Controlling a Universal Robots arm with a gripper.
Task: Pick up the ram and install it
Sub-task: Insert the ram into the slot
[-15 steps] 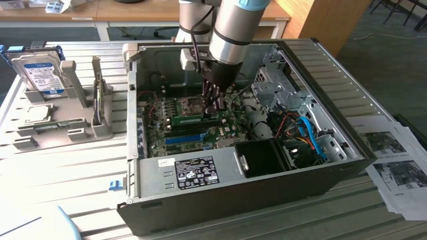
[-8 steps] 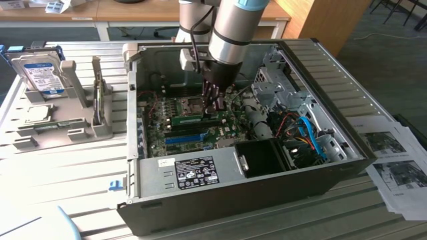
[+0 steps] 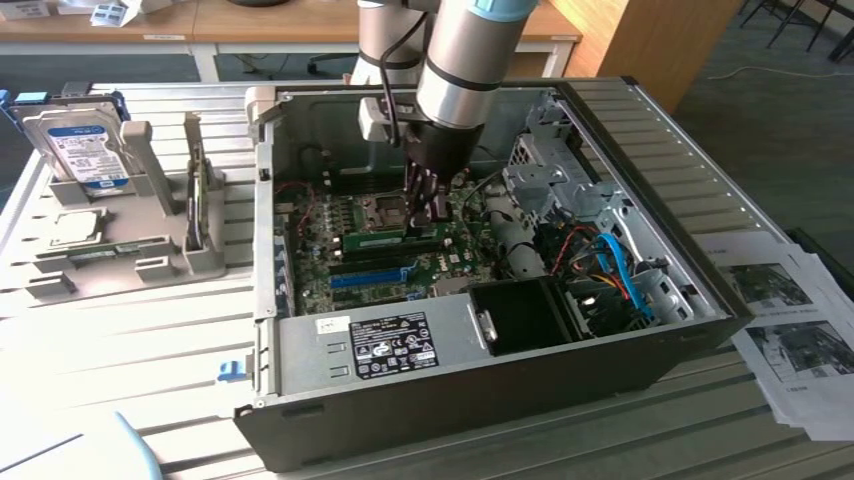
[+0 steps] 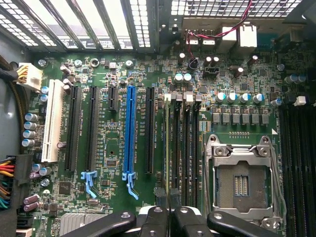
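Observation:
The ram (image 3: 391, 239) is a thin green stick standing on edge on the motherboard inside the open computer case (image 3: 454, 360), beside the CPU socket (image 3: 387, 208). In the wrist view the ram (image 4: 168, 148) shows edge-on as a narrow strip along the black memory slots (image 4: 186, 148). My gripper (image 3: 430, 205) reaches straight down into the case, its dark fingers meeting the ram's top edge near the end toward the exterior view's right. The black fingers (image 4: 154, 222) are pressed together on that strip, and my gripper (image 4: 169, 217) is shut.
A bright blue slot (image 4: 131, 133) and black slots lie beside the ram. The CPU socket (image 4: 241, 182) is open. A black fan shroud (image 3: 527, 315) and cables fill the case's right. Left of the case a grey holder (image 3: 114, 265) carries a hard drive (image 3: 80, 150). Papers (image 3: 787, 320) lie at the right.

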